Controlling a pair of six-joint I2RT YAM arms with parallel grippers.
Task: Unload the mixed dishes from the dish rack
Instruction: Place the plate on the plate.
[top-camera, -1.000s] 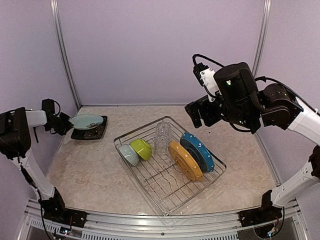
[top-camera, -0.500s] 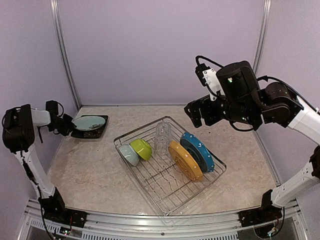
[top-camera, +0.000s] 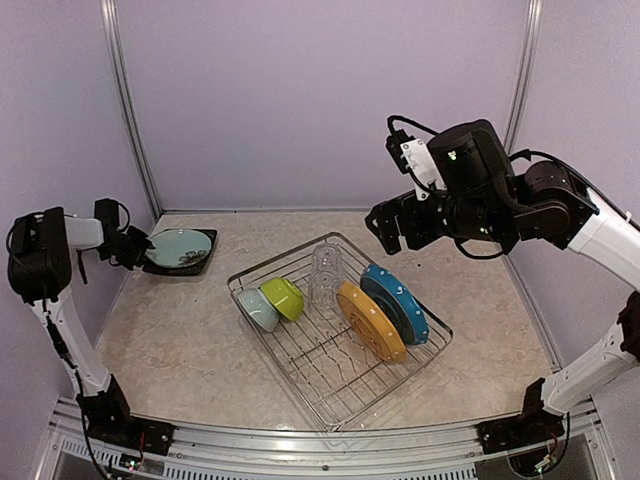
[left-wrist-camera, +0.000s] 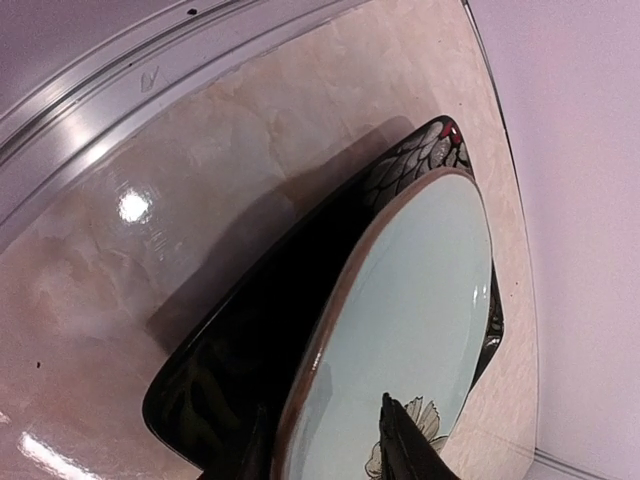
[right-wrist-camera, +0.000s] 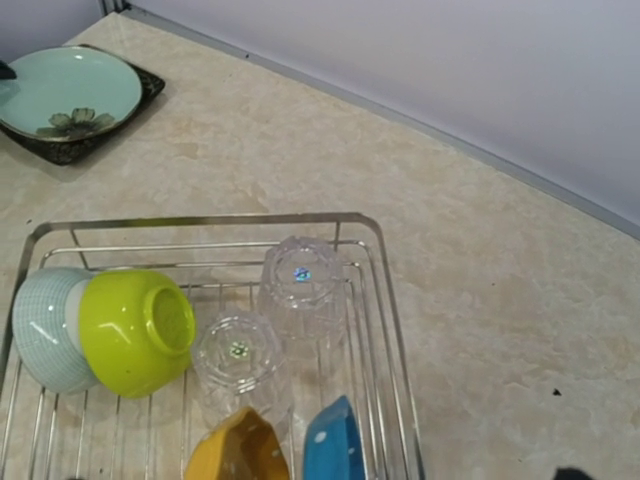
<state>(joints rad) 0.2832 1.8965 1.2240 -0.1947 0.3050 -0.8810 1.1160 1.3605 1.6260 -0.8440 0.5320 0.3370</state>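
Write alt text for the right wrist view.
Top-down on the rack: two glasses, a lime bowl against a pale-blue bowl, edges of an orange plate and a blue plate. Upper left on the table, a teal plate over a black plate.

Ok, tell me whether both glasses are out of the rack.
No, one clear glass and a second glass stand inside the dish rack.

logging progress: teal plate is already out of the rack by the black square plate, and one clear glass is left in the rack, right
Not one: the right wrist view shows two clear glasses in the dish rack. The teal plate is out of it, by the black square plate, as you said.
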